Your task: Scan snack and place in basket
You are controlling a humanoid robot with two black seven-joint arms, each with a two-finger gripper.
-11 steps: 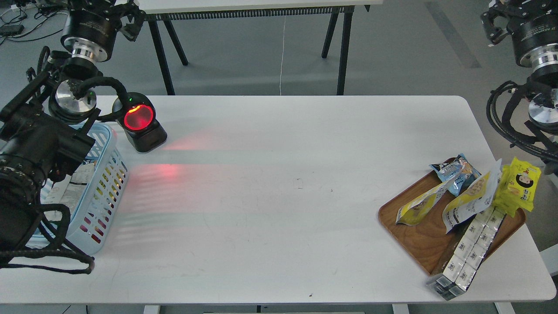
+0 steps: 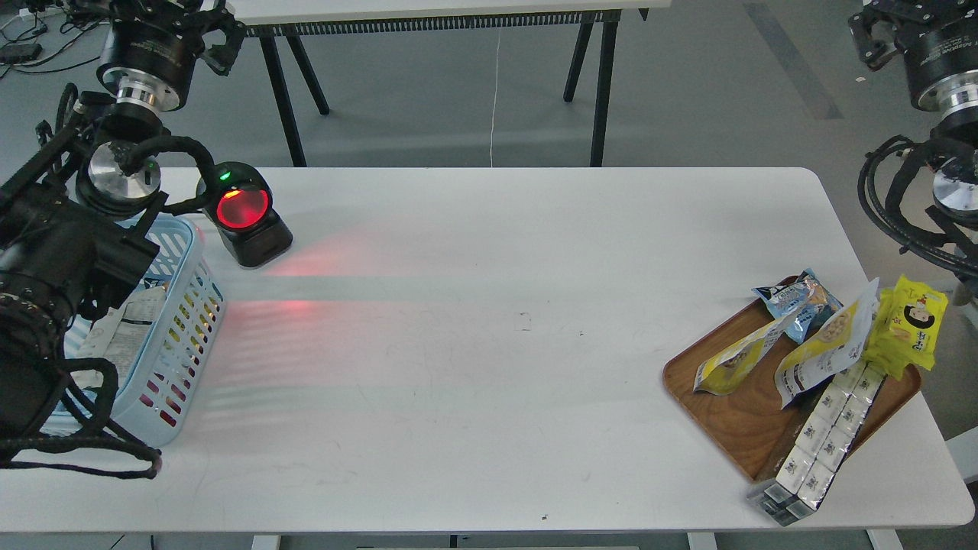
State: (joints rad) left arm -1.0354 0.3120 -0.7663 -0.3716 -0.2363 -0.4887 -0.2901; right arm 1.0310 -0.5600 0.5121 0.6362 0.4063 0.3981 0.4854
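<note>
Two alike grey-white and yellow bean pouches lie on the brown wooden tray (image 2: 752, 428) at the right: one snack (image 2: 829, 345) leans in the middle, the other (image 2: 735, 363) lies to its left. The light-blue slotted basket (image 2: 187, 305) stands at the table's left edge, partly hidden by my left arm, with a pale pack (image 2: 126, 336) inside. My left gripper (image 2: 218, 34) is raised at the top left, behind the basket, dark and cut by the frame edge. My right gripper (image 2: 871, 34) is raised at the top right, far above the tray. Neither holds anything that I can see.
A black barcode scanner (image 2: 244, 214) with a glowing red window stands beside the basket and casts red light on the table. On the tray lie also a light-blue snack bag (image 2: 798, 298), bright yellow cartoon-face packs (image 2: 913, 325) and a long white boxed pack (image 2: 821, 439) overhanging the front.
</note>
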